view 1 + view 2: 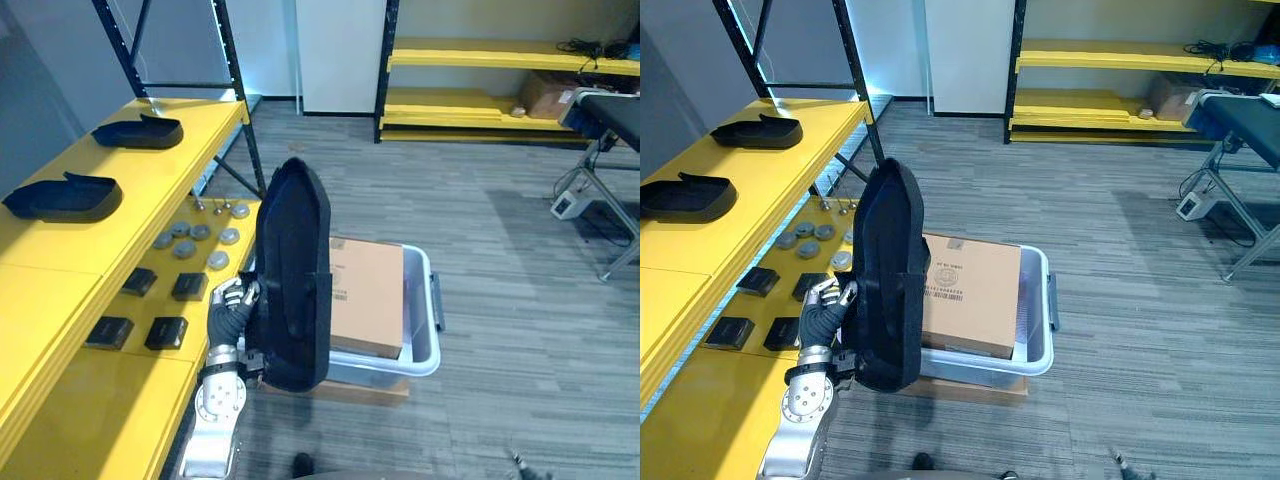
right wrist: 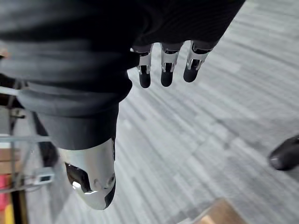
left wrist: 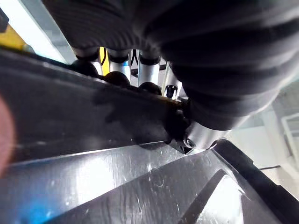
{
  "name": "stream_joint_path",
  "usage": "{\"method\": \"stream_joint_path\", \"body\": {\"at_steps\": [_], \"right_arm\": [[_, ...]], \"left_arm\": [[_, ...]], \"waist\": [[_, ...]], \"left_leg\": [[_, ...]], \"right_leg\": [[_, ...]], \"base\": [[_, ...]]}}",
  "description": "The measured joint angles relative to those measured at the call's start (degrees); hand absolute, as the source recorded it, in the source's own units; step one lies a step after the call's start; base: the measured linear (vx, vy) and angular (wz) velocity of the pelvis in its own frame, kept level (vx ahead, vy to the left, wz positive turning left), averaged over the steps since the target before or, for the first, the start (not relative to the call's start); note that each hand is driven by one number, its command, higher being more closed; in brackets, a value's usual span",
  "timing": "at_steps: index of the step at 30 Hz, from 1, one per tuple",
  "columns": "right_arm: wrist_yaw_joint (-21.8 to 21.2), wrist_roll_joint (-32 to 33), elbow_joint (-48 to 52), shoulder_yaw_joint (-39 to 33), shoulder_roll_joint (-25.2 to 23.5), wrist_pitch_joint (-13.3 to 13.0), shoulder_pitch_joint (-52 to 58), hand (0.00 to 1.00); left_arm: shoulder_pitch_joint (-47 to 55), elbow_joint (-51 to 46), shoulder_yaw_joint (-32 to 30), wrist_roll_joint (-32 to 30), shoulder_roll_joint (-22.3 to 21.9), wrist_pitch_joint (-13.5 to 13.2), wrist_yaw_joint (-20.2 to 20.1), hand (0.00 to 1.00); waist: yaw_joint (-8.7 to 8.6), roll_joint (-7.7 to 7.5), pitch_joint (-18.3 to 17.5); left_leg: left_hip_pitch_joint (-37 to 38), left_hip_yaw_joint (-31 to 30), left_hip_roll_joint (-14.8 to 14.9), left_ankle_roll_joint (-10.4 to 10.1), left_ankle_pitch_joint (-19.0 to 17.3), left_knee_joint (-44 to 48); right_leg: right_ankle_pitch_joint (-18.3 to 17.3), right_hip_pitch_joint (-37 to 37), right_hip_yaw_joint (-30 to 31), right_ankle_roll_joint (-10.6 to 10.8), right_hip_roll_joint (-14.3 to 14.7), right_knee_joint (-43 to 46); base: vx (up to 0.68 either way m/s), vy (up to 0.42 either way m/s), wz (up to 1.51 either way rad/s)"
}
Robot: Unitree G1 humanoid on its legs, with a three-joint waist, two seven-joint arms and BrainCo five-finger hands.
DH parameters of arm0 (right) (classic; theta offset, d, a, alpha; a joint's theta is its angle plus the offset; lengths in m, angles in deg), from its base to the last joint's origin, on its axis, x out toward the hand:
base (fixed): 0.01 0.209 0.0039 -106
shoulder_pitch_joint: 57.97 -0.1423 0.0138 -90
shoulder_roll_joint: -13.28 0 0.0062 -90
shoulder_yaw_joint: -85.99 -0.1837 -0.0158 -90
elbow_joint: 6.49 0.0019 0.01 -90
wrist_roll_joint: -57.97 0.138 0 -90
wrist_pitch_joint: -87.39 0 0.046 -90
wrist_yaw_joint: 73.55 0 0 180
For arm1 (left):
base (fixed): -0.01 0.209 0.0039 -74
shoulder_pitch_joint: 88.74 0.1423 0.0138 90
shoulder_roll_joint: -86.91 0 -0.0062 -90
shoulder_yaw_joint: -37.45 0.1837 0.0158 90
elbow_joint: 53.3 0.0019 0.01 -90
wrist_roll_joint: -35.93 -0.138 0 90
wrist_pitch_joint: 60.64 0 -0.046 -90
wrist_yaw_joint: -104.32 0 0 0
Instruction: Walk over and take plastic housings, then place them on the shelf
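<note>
Black plastic housing point(image 1: 293, 270) stood upright in the left hand point(image 1: 232, 300), whose fingers were curled round its edge, raised beside the yellow shelf point(image 1: 200, 135). Right hand point(image 2: 167, 65) hung with relaxed fingers over the floor point(image 2: 210, 140).

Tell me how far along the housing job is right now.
Done: a far housing and a near housing lie on the yellow shelf. In hand: the left hand grips a third housing, upright beside the shelf. Left: setting it on the shelf. The right hand hangs open over the floor.
</note>
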Motion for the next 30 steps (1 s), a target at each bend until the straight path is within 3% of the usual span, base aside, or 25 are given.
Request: {"method": "stream_joint_path", "body": {"at_steps": [3, 7, 8, 9, 11, 12, 13, 14, 16, 17, 18, 20, 23, 25, 27, 28, 29, 30], "right_arm": [[-0.1, -1.1, 0.2, 3.3, -0.7, 0.0, -0.1, 0.00], [-0.9, -2.3, 1.2, 8.5, -1.0, -0.1, -1.8, 0.00], [-0.9, -2.8, 2.8, 10.1, -0.9, -0.2, -2.0, 0.00], [-2.5, -4.9, 7.4, 15.3, 0.1, -0.9, -4.2, 0.00], [-2.6, -5.3, 8.3, 16.3, -0.8, -0.8, -4.7, 0.00], [-2.3, -6.0, 8.3, 17.2, -2.9, 0.1, -5.9, 0.00], [-2.5, -6.7, 8.8, 18.5, -3.8, 0.2, -5.3, 0.00], [-3.4, -7.9, 9.7, 19.6, -3.5, 0.3, -4.2, 0.00], [-4.3, -8.8, 9.5, 19.7, -3.8, 1.0, -4.5, 0.00], [-4.6, -8.8, 9.5, 20.6, -3.8, 1.3, -5.1, 0.00], [-4.7, -8.9, 9.5, 21.8, -3.8, 1.4, -5.1, 0.00], [-4.8, -9.9, 9.8, 23.5, -3.8, 1.6, -5.9, 0.00], [-4.5, -10.0, 9.6, 23.5, -3.9, 1.6, -5.4, 0.00], [-4.3, -10.0, 9.6, 23.5, -3.9, 1.6, -4.9, 0.00], [-4.1, -10.0, 9.6, 24.0, -4.0, 1.5, -4.3, 0.00], [-4.0, -10.0, 9.6, 24.6, -4.0, 1.6, -4.3, 0.00], [-4.0, -10.0, 9.6, 25.0, -4.0, 1.6, -4.3, 0.00], [-3.7, -10.0, 9.8, 25.1, -3.9, 1.5, -4.6, 0.00]], "left_arm": [[0.0, -2.3, 0.9, 0.6, -1.1, -0.1, -0.6, 1.00], [-0.1, -6.0, 1.6, 2.4, -2.4, -0.7, -0.6, 1.00], [0.0, -6.9, 1.9, 3.4, -2.6, -0.7, -0.6, 1.00], [1.7, -7.3, 1.7, 5.6, -4.7, -2.0, -1.0, 1.00], [1.0, -7.3, 1.9, 5.6, -4.8, -2.3, -1.7, 1.00], [0.9, -7.7, 1.7, 5.6, -5.0, -2.3, -2.1, 1.00], [1.1, -8.1, 2.4, 5.7, -4.9, -2.3, -3.2, 1.00], [1.0, -8.3, 3.9, 5.8, -5.1, -2.2, -4.2, 1.00], [0.9, -8.3, 4.7, 6.2, -4.6, -2.2, -4.3, 1.00], [0.9, -8.4, 4.8, 6.7, -4.3, -2.2, -4.3, 1.00], [0.8, -8.7, 4.6, 6.8, -3.9, -2.3, -4.1, 1.00], [0.4, -8.6, 4.8, 6.8, -3.8, -2.3, -4.0, 1.00], [-1.4, -6.3, 6.2, 6.7, -3.8, -2.6, -4.0, 1.00], [-3.3, -4.1, 7.3, 6.7, -3.7, -2.7, -3.9, 1.00], [-3.4, -3.9, 8.3, 6.7, -3.6, -2.9, -3.8, 1.00], [-3.4, -3.8, 8.2, 6.7, -3.6, -3.6, -3.5, 1.00], [-3.4, -3.6, 8.3, 6.7, -3.5, -3.8, -3.4, 1.00], [-3.2, -2.2, 8.6, 6.7, -3.7, -4.3, -3.0, 1.00]], "waist": [[0.31, 0.37, 1.0], [2.50, 0.95, 3.4], [3.25, 1.00, 3.7], [5.24, 1.13, 4.3], [5.54, 1.09, 4.3], [6.49, -0.87, 5.2], [5.95, -2.92, 5.5], [6.10, -1.96, 5.2], [6.79, -1.60, 4.4], [7.12, -1.67, 4.5], [6.98, -1.61, 4.2], [6.89, -2.17, 4.2], [5.65, -2.88, 3.9], [5.39, -4.18, 3.5], [4.66, -5.31, 2.9], [5.55, -6.31, 2.5], [5.64, -6.57, 2.4], [6.20, -5.88, 1.7]], "left_leg": [[-1.8, -5.8, -1.3, -0.4, 0.4, 0.1], [-7.9, -5.8, -3.1, 0.2, 0.0, 6.6], [-9.7, -5.5, -3.7, 1.8, -1.2, 9.7], [-14.2, 8.9, -1.7, 5.7, -6.0, 21.5], [-15.5, 8.5, -2.7, 6.3, -6.9, 23.6], [-16.5, 9.9, -4.6, 6.8, -10.8, 24.3], [-16.0, 12.2, -4.3, 6.2, -14.9, 27.4], [-16.2, 11.0, -2.8, 6.8, -15.7, 32.4], [-15.5, 9.5, -3.4, 7.7, -17.9, 35.2], [-14.1, 7.5, -4.1, 8.4, -18.8, 34.6], [-13.4, 6.3, -4.2, 8.4, -19.0, 34.0], [-9.3, 1.2, -4.9, 7.2, -17.8, 30.2], [-4.1, -4.8, -6.9, 6.8, -16.9, 26.4], [-2.4, -9.4, -8.9, 6.8, -16.9, 26.0], [-0.9, -13.5, -10.6, 6.0, -18.5, 25.7], [-0.7, -12.6, -10.3, 5.3, -20.0, 26.3], [-0.8, -12.3, -10.1, 4.8, -20.8, 26.8], [-0.7, -12.9, -8.7, 3.2, -21.9, 28.1]], "right_leg": [[-3.0, 0.0, -7.7, 0.1, -2.0, 4.7], [-8.7, 0.0, -18.6, 1.3, -5.7, 13.3], [-10.3, 0.4, -22.3, 1.7, -7.2, 15.3], [-13.4, 7.1, -33.5, 4.9, -11.0, 18.5], [-13.6, 6.8, -30.0, 4.6, -10.9, 17.6], [-13.0, 8.9, -32.5, 6.7, -12.0, 16.9], [-12.7, 11.1, -35.7, 7.2, -13.6, 17.2], [-12.7, 12.0, -36.0, 6.1, -13.8, 21.4], [-11.4, 10.7, -29.3, -0.7, -15.4, 30.0], [-8.6, 7.9, -24.0, -6.2, -16.4, 36.5], [-10.6, 4.5, -18.2, -5.7, -15.5, 40.4], [-16.4, -3.6, -4.4, -1.4, -8.3, 41.7], [-16.9, -9.1, 2.6, -0.9, -4.0, 34.0], [-16.5, -12.4, 5.7, -0.5, -3.4, 29.2], [-13.5, -13.6, 6.3, 0.4, -4.0, 22.7], [-8.6, -13.1, 5.5, -0.2, -4.8, 18.6], [-4.9, -12.4, 5.1, -0.4, -4.9, 17.9], [-3.4, -10.7, 2.7, -0.4, -3.9, 16.7]], "base": [[0.01, -0.026, 1.29], [-0.01, -0.012, 1.65], [0.18, 0.091, 3.50], [0.23, 0.124, 3.13], [0.19, 0.126, 1.53], [0.17, 0.104, 0.94], [0.22, 0.114, 1.42], [0.19, 0.060, 1.36], [0.20, 0.112, 0.84], [0.23, 0.139, 0.53], [0.23, 0.121, 0.69], [0.22, 0.088, 0.91], [0.27, 0.019, 1.28], [0.25, -0.061, 1.67], [0.27, -0.165, 1.43], [0.30, -0.241, 0.79], [0.37, -0.300, 0.77], [0.30, -0.246, 0.53]]}}
